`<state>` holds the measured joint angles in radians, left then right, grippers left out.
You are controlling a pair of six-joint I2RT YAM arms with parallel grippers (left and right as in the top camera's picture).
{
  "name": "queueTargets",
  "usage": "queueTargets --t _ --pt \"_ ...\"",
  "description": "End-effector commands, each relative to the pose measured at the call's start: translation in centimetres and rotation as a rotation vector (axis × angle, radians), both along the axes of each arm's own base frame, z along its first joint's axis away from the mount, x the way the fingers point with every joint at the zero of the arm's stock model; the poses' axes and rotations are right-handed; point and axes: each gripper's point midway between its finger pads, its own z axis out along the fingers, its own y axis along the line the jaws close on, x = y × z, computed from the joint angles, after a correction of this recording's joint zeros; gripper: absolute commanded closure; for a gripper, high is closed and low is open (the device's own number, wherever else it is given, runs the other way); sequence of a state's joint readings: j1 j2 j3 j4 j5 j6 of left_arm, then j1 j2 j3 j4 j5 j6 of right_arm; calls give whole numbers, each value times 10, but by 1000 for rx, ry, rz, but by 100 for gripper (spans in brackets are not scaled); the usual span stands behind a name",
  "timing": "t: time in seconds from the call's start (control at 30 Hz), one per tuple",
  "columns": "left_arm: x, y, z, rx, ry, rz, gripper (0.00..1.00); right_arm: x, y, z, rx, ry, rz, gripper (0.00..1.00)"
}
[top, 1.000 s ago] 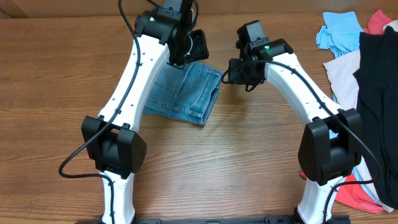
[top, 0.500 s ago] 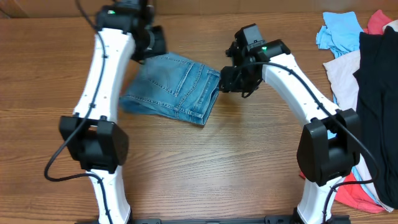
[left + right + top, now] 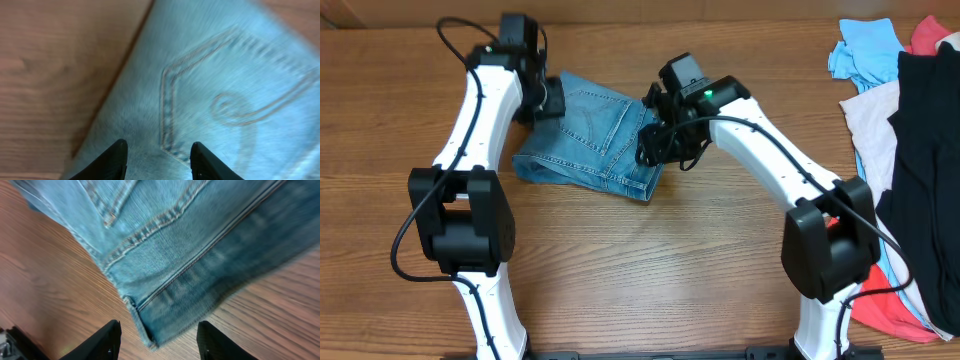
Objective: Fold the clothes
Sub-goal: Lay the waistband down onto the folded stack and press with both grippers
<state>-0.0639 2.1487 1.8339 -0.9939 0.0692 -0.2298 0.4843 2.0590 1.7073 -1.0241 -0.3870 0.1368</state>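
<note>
The light blue denim jeans [image 3: 590, 140] lie folded into a compact bundle on the wooden table. My left gripper [image 3: 542, 100] is open over the bundle's upper left part; its wrist view shows a stitched back pocket [image 3: 235, 85] between the open fingers [image 3: 157, 160]. My right gripper [image 3: 660, 150] is open over the bundle's right edge; its wrist view shows a seamed denim corner [image 3: 165, 300] between the open fingers [image 3: 159, 342]. Neither gripper holds anything.
A pile of other garments lies at the right edge: sky-blue fabric [image 3: 865, 50], a black garment [image 3: 930, 150], white cloth [image 3: 870, 115] and red cloth [image 3: 890, 310]. Bare wood [image 3: 650, 270] lies in front of the jeans.
My left arm has moved left and lower over the bundle, to its upper left part. My right gripper has moved left to over the bundle's right edge.
</note>
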Motion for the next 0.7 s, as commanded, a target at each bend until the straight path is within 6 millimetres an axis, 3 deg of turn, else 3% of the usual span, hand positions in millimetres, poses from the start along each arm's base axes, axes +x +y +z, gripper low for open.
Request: queueTargets --t 0.0,0.2,0.33,0.5,0.67 --pt "-14 10 -16 40 31 -8 56 -7 5 -31 -28 64 22 48" --pt "-49 18 -55 57 144 2 56 -9 0 -69 -84 124 17 48" --pt "-80 20 -83 58 237 31 60 0 -20 -88 -192 99 -10 52" --pt "-133 22 -101 62 417 105 65 22 -45 -92 -305 8 -57 53" --pt "-179 13 -100 14 597 160 71 53 -63 -90 -303 -67 -126 52"
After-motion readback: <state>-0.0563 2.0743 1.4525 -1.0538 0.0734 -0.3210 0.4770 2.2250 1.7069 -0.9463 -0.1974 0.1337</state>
